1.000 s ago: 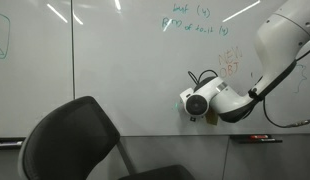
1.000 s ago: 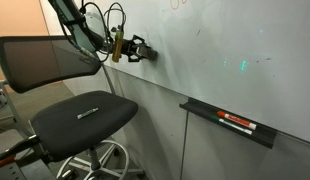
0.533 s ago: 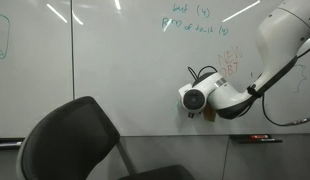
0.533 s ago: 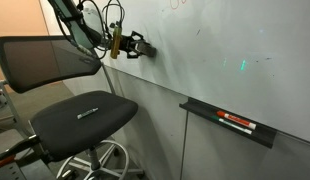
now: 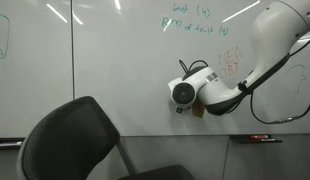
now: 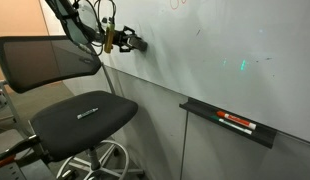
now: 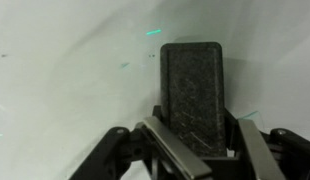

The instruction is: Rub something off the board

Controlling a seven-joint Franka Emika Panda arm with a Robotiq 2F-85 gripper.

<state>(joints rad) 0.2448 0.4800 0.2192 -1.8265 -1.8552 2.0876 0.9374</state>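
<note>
The board (image 5: 115,70) is a wide glossy white whiteboard with teal handwriting (image 5: 195,20) and an orange scribble (image 5: 230,62); it also shows in an exterior view (image 6: 215,50). My gripper (image 7: 199,128) is shut on a dark felt eraser (image 7: 191,85) that faces the board. In both exterior views the gripper (image 5: 183,106) (image 6: 129,42) is at the board's surface, below and left of the orange scribble. In the wrist view a tiny teal stroke (image 7: 153,32) lies just above and left of the eraser. I cannot tell whether the eraser touches the board.
A black chair (image 5: 75,140) (image 6: 55,60) stands in front of the board, close to the arm. A marker tray (image 6: 230,122) (image 5: 257,138) is fixed under the board. A green drawing (image 5: 0,40) is on the far panel.
The arm has slid the eraser along the board, away from the orange scribble and slightly upward. The grip on the eraser is unchanged.
</note>
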